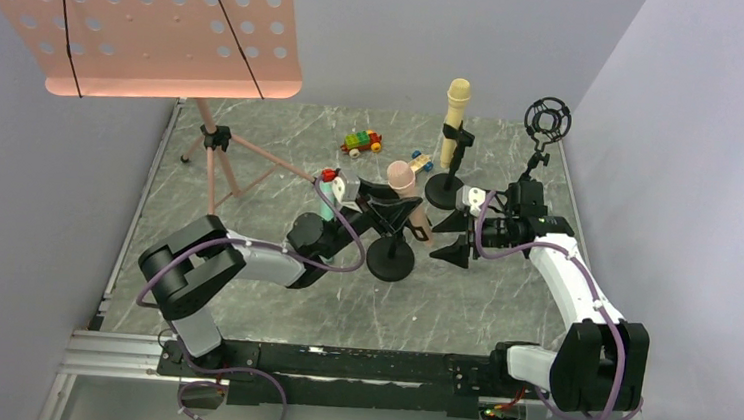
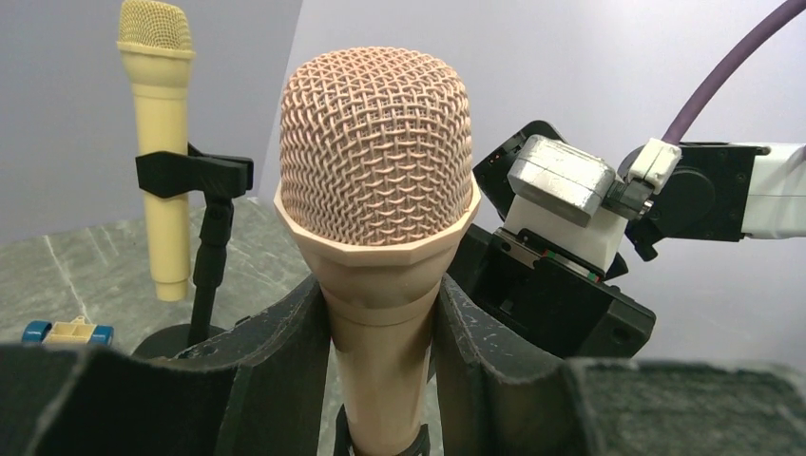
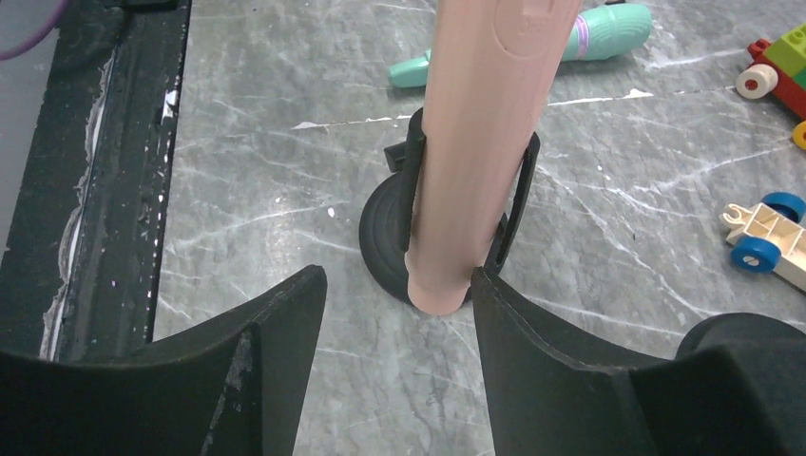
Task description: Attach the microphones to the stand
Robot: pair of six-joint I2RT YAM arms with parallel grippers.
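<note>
The grey marble-look tabletop (image 1: 461, 307) has a big peach music stand with holes (image 1: 162, 23) near its far left corner. Near the middle is a short black stand with a round base (image 1: 390, 259). The peach-pink plastic microphone (image 2: 377, 161) sits upright in that stand's black clip (image 3: 520, 195). The left gripper (image 2: 380, 313) squeezes it, one finger on each side. The right gripper (image 3: 397, 304) is down by its bottom end, spread wide and holding nothing.

I can't quite see if the clip has snapped all the way on. If the left gripper lets go too soon, the microphone may tip out. A hard push may knock the little stand over.

The pale yellow plastic microphone (image 1: 456, 116) is clipped upright near the far edge. The mint-green plastic microphone (image 3: 570, 33) lies flat, left of the middle.
</note>
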